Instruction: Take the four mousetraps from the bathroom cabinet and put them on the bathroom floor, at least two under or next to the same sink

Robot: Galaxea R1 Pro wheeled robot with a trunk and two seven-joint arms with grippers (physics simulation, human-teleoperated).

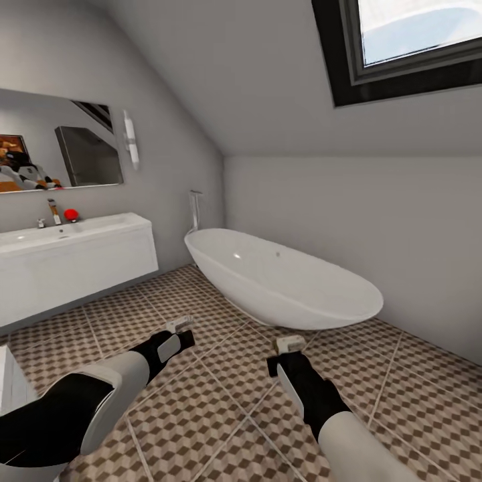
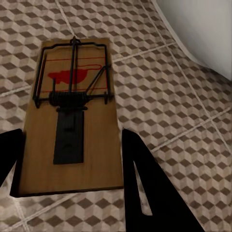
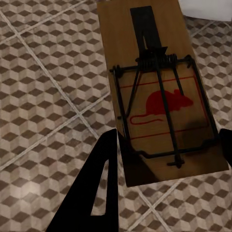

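Carrying two mousetraps | left gripper [image 2: 72, 169] clamps one trap [image 2: 72, 111], right gripper [image 3: 164, 164] the other [image 3: 159, 92], above the bathroom floor [image 1: 221, 402] | sink [image 1: 67, 231] well off left; I risk dropping them beside the bathtub [image 1: 281, 281] instead.

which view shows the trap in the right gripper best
The right wrist view: the flat tan wooden mousetrap sits between the right gripper fingers, dark wire and red mouse mark plain. In the head view it is a small pale edge-on sliver at that gripper's tip.
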